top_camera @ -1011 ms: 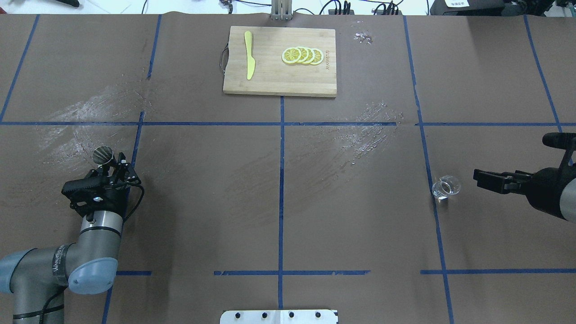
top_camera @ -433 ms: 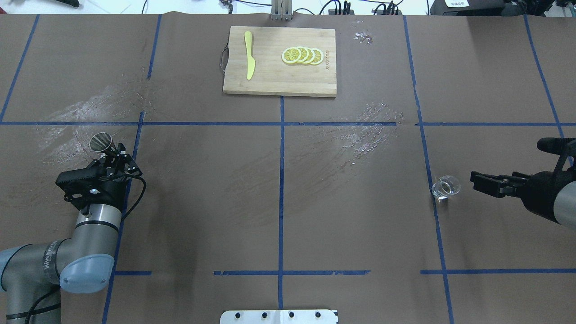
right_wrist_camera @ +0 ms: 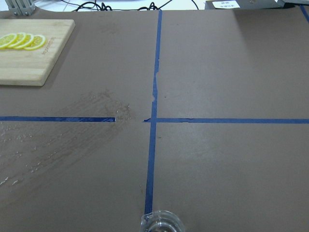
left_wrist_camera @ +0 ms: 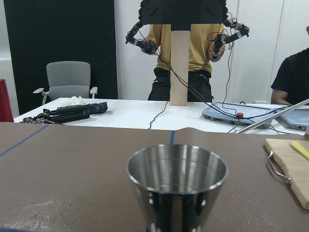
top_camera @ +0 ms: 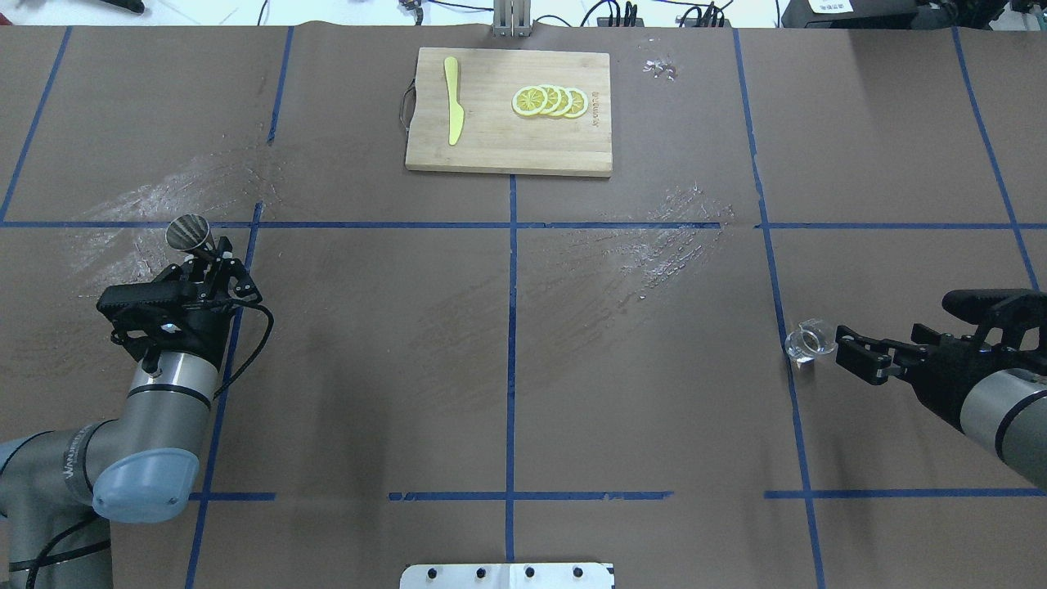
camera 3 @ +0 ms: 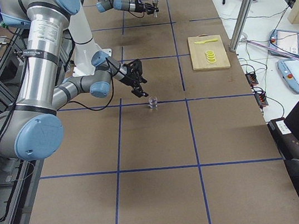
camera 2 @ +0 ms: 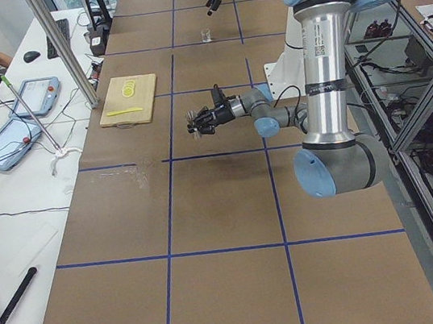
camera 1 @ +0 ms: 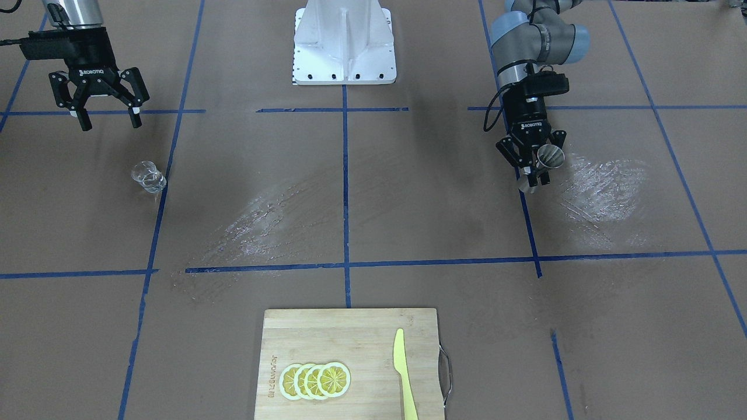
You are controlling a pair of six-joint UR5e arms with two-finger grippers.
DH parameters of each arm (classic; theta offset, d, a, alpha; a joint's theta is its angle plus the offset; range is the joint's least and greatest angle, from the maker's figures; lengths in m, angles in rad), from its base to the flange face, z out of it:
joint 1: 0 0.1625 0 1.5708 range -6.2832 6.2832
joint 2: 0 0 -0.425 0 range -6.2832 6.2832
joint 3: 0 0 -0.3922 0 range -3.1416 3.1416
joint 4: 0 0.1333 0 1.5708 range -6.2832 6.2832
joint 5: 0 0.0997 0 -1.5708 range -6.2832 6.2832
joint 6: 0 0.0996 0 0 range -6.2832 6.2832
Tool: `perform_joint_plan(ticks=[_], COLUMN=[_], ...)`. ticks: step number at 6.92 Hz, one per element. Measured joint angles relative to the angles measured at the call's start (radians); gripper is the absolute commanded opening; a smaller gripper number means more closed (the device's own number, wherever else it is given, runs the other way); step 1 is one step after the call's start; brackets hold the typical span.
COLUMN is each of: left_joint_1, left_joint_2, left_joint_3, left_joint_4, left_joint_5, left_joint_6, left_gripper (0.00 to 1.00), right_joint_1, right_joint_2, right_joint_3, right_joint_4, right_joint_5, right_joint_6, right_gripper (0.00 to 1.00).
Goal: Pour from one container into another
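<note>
My left gripper (top_camera: 214, 263) is shut on a steel cup (top_camera: 187, 233), held upright above the table's left side; the same steel cup (left_wrist_camera: 176, 184) fills the lower middle of the left wrist view. From the front, the left gripper (camera 1: 535, 173) carries the cup (camera 1: 550, 156) clear of the table. A small clear glass (top_camera: 811, 339) stands on the right side by a blue tape line. My right gripper (top_camera: 845, 350) is open, its fingertips just short of the glass. The front view shows the open right gripper (camera 1: 110, 121) behind the glass (camera 1: 148, 177). Only the glass rim (right_wrist_camera: 162, 222) shows in the right wrist view.
A wooden cutting board (top_camera: 491, 147) with lemon slices (top_camera: 550, 101) and a yellow knife (top_camera: 452, 98) lies at the far middle. Whitish smears (top_camera: 671, 237) mark the brown table cover. The robot's base plate (top_camera: 507, 576) sits at the near edge.
The left gripper has carried the steel cup further from the robot's base. The right gripper has moved in toward the glass, staying open.
</note>
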Motion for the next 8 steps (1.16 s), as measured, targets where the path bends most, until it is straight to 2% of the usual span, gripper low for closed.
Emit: perform_joint_plan(ticks=[3,6,8], left_joint_1=[0.003,0.010,0.011], left_joint_2=[-0.005,-0.009,-0.013], left_joint_3=[0.025,0.081,0.092], left_joint_4=[-0.244,-0.285,-0.286], left_joint_5=[-0.045,-0.048,-0.048], left_joint_6=[0.136,0.164,0.164], left_gripper=[0.00,0.00,0.00], right_joint_1=[-0.079,-0.149,-0.174], right_joint_2=[0.027,0.122,0.167], right_joint_3=[-0.167,-0.307,-0.382], right_joint_4=[0.193,0.255,0.250], right_joint_5=[-0.211,-0.382,-0.441], right_joint_6=[0.019,0.018,0.018], right_gripper=[1.00,1.00,1.00])
